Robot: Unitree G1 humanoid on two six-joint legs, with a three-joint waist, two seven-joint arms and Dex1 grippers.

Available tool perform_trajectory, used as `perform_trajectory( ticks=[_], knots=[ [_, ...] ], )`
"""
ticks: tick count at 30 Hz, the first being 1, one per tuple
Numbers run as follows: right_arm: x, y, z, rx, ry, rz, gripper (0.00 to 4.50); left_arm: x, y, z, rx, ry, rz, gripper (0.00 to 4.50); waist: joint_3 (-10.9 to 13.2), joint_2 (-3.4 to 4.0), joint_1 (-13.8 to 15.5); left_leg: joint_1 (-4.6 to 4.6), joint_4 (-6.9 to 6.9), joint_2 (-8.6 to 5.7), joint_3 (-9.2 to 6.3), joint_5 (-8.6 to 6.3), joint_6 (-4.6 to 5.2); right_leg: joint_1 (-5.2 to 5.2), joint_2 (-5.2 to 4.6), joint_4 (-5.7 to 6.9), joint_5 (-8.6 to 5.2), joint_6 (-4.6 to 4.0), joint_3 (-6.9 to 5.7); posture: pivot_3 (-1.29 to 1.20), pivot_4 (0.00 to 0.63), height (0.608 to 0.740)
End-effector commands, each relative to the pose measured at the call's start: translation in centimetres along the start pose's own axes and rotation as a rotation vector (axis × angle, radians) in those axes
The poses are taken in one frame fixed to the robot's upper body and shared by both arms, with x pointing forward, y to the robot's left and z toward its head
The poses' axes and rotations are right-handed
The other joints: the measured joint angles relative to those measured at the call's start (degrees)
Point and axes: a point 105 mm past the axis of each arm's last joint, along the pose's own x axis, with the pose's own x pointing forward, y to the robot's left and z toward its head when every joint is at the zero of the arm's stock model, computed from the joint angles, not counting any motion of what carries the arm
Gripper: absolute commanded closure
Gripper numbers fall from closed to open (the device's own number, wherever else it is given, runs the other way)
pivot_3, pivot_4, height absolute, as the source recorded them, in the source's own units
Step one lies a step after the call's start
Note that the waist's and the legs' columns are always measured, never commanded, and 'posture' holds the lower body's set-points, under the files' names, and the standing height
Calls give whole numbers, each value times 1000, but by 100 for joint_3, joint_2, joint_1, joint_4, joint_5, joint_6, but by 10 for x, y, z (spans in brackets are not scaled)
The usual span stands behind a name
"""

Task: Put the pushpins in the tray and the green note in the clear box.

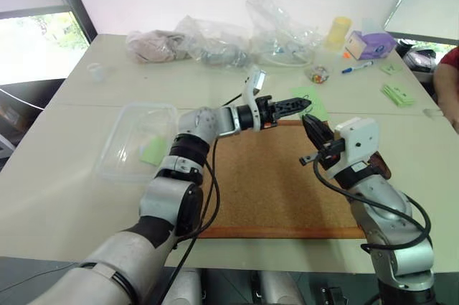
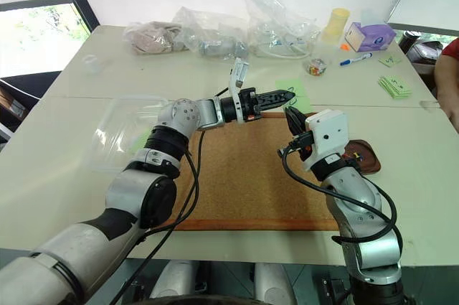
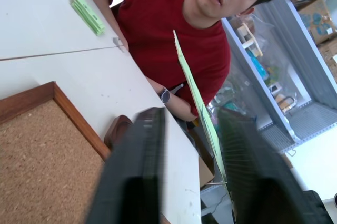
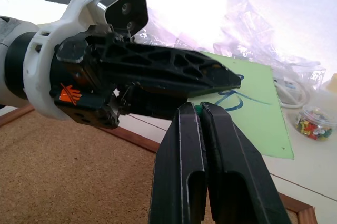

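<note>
Now left gripper closing on green note, blue scrawl unreadable; right gripper closed on green pushpin

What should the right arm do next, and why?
Probably swing the right gripper sideways over the tray and open it. Its closed fingertips seem to pinch a green pushpin, and the tray lies on the table just beside that arm.

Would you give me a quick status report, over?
Left gripper closing on green note above corkboard. Right gripper shut on a green pushpin. Tray beside right arm, unobstructed.
</note>
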Motion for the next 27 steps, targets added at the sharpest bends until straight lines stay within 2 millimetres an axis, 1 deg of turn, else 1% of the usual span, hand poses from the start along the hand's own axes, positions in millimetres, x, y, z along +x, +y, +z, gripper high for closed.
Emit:
perform_trajectory(
  ticks=[1,4,6,7,9,10,11,13,14,16,17,20,21,23,25,27],
  knots=[
    [-4,4,14,-21,-50,4,4500,4,-10,10,48,-12,-27,4466,0,0,4,0,0,0,0,0,0,0,0,0,0,0,0,0,150,737],
    [-4,6,14,-19,-49,14,4500,4,-6,6,82,11,-7,4466,0,0,6,0,0,0,0,0,0,0,0,1,0,0,0,0,150,737],
    [-4,7,15,-20,-49,16,4500,5,-4,0,134,40,7,4466,0,0,14,0,0,0,0,0,0,0,0,1,0,0,0,0,150,737],
    [-4,6,15,-21,-52,13,4500,4,3,-7,225,85,41,4466,0,0,14,0,0,-1,0,0,0,0,-1,1,0,0,0,0,150,737],
    [-4,6,16,-23,-55,10,4500,3,11,-17,333,143,70,4466,-1,1,12,0,0,-1,1,0,0,1,-1,0,0,0,0,0,150,737],
    [-4,1,19,-13,-70,-19,4500,1,14,-21,358,161,79,4466,-1,1,12,0,0,-1,1,0,-1,1,-1,0,0,0,0,0,150,737],
    [-6,-11,25,22,-102,-94,4500,-1,16,-22,346,161,82,4466,-1,1,13,0,0,0,1,1,-1,1,-1,1,0,-1,0,0,150,737],
    [-10,-28,30,71,-137,-194,4500,-5,19,-23,332,161,85,4466,0,1,10,0,1,1,0,1,-2,-2,0,4,1,-1,0,0,150,737],
    [-11,-31,31,83,-142,-217,4500,-6,19,-23,329,161,83,4466,-1,1,11,0,1,2,1,2,-3,-3,0,5,1,-1,0,0,150,737],
    [-25,-58,11,70,-47,-380,4500,-16,11,-19,287,142,41,4466,-1,1,10,0,1,2,1,2,-3,-3,0,5,1,-2,1,0,150,737],
    [-31,-66,3,62,-8,-431,4500,-20,8,-18,275,137,23,4466,-1,1,12,-1,0,2,1,2,-3,-3,-1,4,1,-2,1,0,150,737],
    [-49,-89,-33,29,183,-565,4500,-39,-14,-15,271,117,-69,4466,-2,4,2,-3,-2,9,0,2,-3,-3,-1,4,0,-1,2,0,150,737],
    [-54,-94,-42,24,229,-592,4500,-45,-20,-16,278,119,-88,4466,-3,5,-5,-3,-2,9,1,2,-4,-4,-1,4,1,-1,2,0,150,737],
    [-61,-100,-61,51,320,-626,4500,-54,-25,-17,295,118,-88,4466,-3,6,-9,-1,-1,11,5,5,-9,-7,-2,9,1,-1,8,0,150,737],
    [-64,-103,-74,78,378,-639,4500,-60,-28,-15,297,100,-80,4466,-4,7,-4,2,0,11,4,10,-18,-7,-5,20,1,-2,9,0,150,737],
    [-65,-105,-84,102,412,-641,4500,-65,-30,-14,295,79,-69,4466,-6,11,8,5,3,10,1,14,-22,-5,-5,26,1,-3,9,0,150,737]
  ],
)
